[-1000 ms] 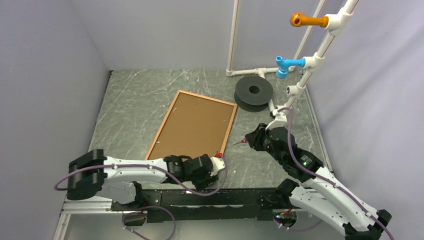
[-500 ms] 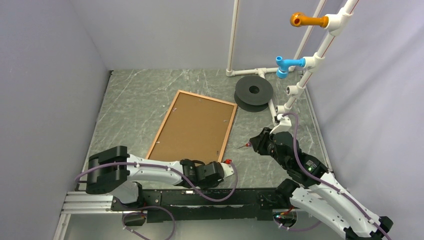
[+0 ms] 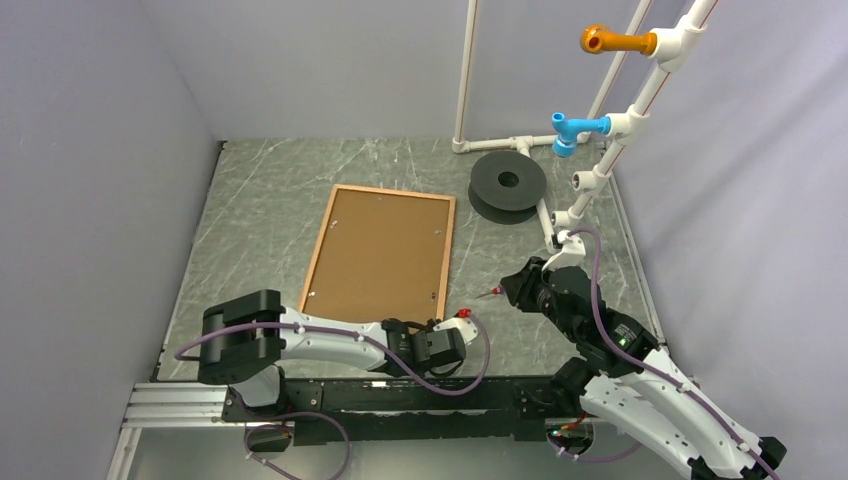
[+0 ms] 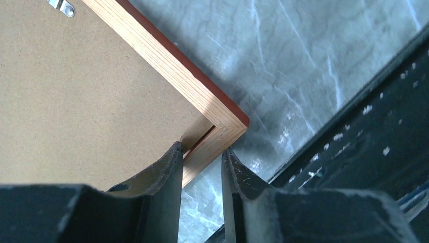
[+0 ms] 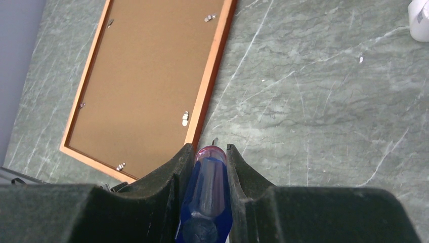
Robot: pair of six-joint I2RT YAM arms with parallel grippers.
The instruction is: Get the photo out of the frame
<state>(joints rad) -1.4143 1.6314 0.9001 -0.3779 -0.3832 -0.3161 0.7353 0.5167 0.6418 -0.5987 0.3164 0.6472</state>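
The reddish-brown wooden frame [image 3: 318,248] lies face down on the marble table, its brown fibreboard backing panel [image 3: 380,252] facing up. The photo is hidden under that panel. My left gripper [image 3: 450,322] sits low at the frame's near right corner. In the left wrist view its fingers [image 4: 201,148] pinch the near rail [image 4: 167,61], one fingertip on the inner side over the backing [image 4: 76,91], the other at the outer edge. My right gripper [image 3: 508,286] hovers right of the frame [image 5: 211,76], shut [image 5: 209,147] on a blue-handled screwdriver [image 5: 207,192] whose tip points at the table.
Small metal clips [image 5: 185,118] hold the backing in place. A black spool [image 3: 508,186] lies at the back right, beside a white pipe rack with a blue fitting [image 3: 572,130] and an orange one [image 3: 610,40]. A black mounting rail [image 4: 364,152] runs along the near edge.
The left arm slid right along the near edge and its jaws closed on the frame's near right corner. The frame turned from a slant to lie squarer. The right gripper drew back slightly.
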